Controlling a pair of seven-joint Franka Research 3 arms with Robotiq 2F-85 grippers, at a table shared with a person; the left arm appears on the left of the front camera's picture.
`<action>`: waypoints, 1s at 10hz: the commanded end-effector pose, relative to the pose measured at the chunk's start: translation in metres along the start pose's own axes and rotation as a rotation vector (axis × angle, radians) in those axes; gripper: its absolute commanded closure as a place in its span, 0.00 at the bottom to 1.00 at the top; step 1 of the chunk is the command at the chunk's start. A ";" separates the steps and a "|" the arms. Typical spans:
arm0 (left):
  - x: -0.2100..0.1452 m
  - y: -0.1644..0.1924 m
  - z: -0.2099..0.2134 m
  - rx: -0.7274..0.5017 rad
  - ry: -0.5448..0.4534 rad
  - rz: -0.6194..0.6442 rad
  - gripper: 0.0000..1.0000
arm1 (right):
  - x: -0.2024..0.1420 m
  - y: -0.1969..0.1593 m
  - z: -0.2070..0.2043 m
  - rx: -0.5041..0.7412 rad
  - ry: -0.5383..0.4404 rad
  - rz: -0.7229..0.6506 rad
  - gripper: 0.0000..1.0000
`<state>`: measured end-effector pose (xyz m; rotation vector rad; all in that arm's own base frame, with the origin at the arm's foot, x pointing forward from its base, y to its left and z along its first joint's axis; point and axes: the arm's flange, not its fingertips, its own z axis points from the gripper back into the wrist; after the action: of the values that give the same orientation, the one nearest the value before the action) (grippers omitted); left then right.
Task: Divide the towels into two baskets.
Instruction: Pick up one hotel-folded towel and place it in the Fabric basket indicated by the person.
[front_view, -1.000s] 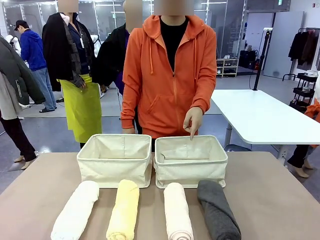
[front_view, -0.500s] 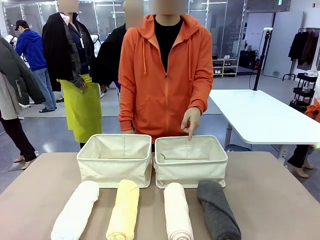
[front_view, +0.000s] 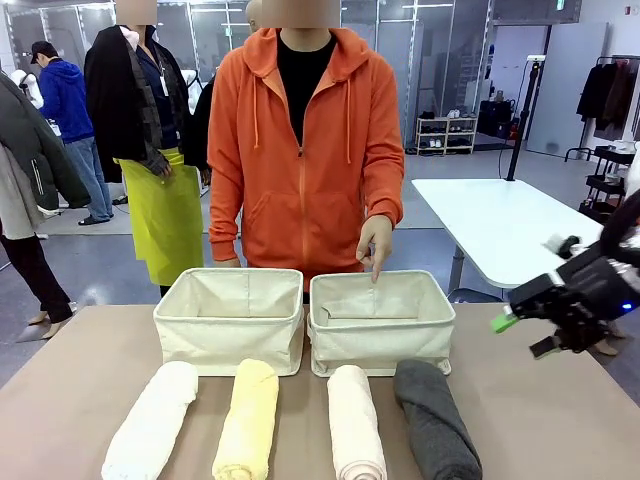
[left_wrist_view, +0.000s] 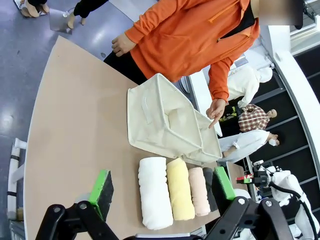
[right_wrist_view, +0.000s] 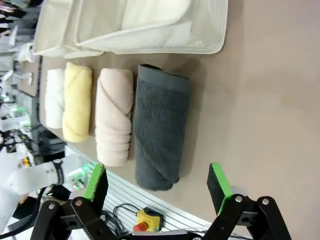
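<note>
R tool (front_view: 522, 335) came in, jaws wide; 4 rolled towels (front_view: 247, 420) side-by-side.

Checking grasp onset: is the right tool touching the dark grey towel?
Apart. Front view shows the right tool in the air, well clear of the dark grey towel.

Four in a row at 6 o'clock: white towel (front_view: 150, 420), pale yellow towel (front_view: 247, 418), pink-beige towel (front_view: 355, 420), dark grey towel (front_view: 435, 418). Two toward 12 o'clock of those: left basket (front_view: 230, 345), right basket (front_view: 380, 345). Two hands on one person (front_view: 300, 150): pointing hand (front_view: 375, 240) at 12 o'clock, other hand (left_wrist_view: 122, 44) probably empty.
</note>
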<state>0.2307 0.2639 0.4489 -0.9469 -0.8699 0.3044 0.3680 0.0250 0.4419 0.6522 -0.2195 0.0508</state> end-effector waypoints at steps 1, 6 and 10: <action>0.000 0.000 0.002 -0.007 -0.007 -0.002 0.00 | -0.024 0.006 -0.040 -0.104 0.012 -0.026 0.00; 0.000 0.000 0.002 -0.007 -0.007 -0.002 0.00 | -0.035 0.034 -0.106 -0.223 0.089 0.035 0.00; 0.000 0.000 0.002 -0.007 -0.007 -0.002 0.00 | -0.051 0.039 -0.147 -0.245 0.106 0.044 0.00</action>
<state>0.2308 0.2638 0.4489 -0.9467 -0.8695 0.3042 0.3844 0.1429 0.3640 0.4310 -0.1285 0.1229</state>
